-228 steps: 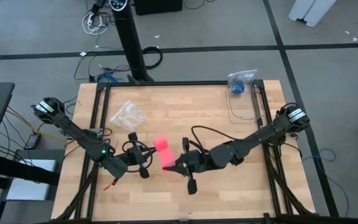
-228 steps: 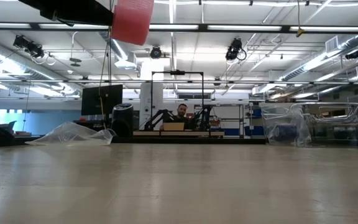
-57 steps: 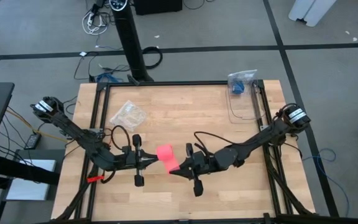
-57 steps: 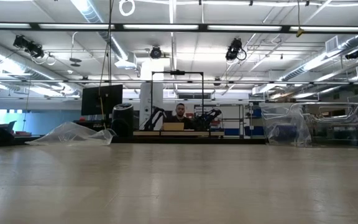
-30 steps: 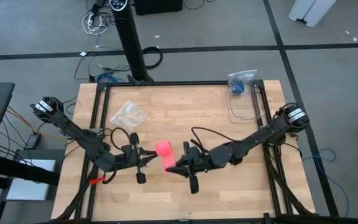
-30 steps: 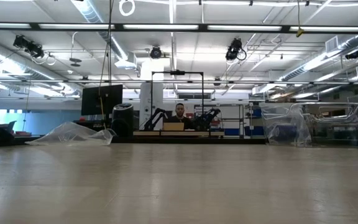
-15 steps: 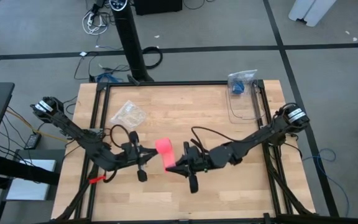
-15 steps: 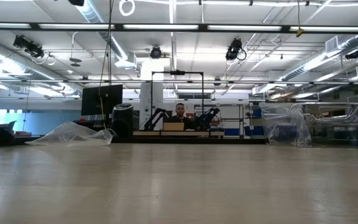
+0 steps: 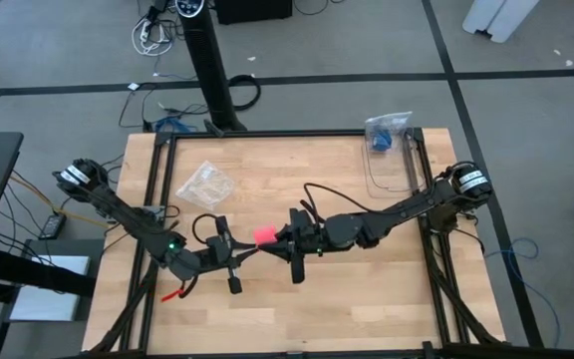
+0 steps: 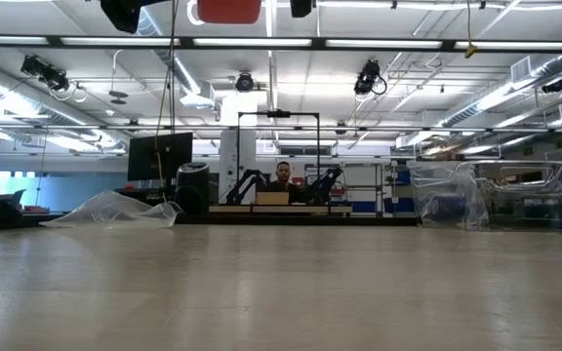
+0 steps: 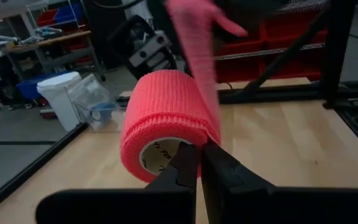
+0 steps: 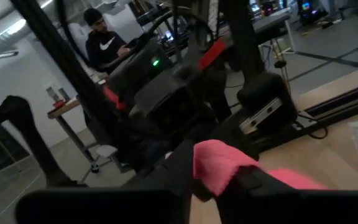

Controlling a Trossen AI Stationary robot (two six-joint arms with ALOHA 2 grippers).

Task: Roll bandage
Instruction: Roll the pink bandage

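The bright pink bandage (image 9: 264, 236) is a roll (image 11: 166, 118) on a white core, held up in the air over the table's middle. A loose strip (image 11: 194, 50) runs from the roll up to my right gripper. My left gripper (image 9: 239, 254) is shut on the roll and comes from the left. My right gripper (image 9: 289, 242) is shut on the strip's free end (image 12: 219, 163) just right of the roll. In the low view only the roll's underside (image 10: 227, 10) shows at the top edge, high above the tabletop. My left gripper pinches the roll's wall at its near rim (image 11: 194, 134). One finger (image 11: 182, 168) seems to be in the core's opening and the other (image 11: 222, 171) outside. The roll is lifted clear of the table, its axis along the fingers. My right gripper pinches the bunched free end of the strip (image 12: 219, 163) between its two fingers. The strip (image 12: 291, 179) runs on from the fingers toward the roll. It hangs clear of the table.
A clear wrinkly plastic bag (image 9: 205, 182) lies at the far left of the table. A clear plastic container (image 9: 387, 160) stands at the far right corner. Black frame rails (image 9: 277, 133) border the table. A person (image 12: 101, 37) shows in the room beyond.
My right gripper has moved toward the far edge and closer to the roll, and the visible strip between the grippers has become shorter. My left arm has turned its wrist. The roll now shows at the top of the low view.
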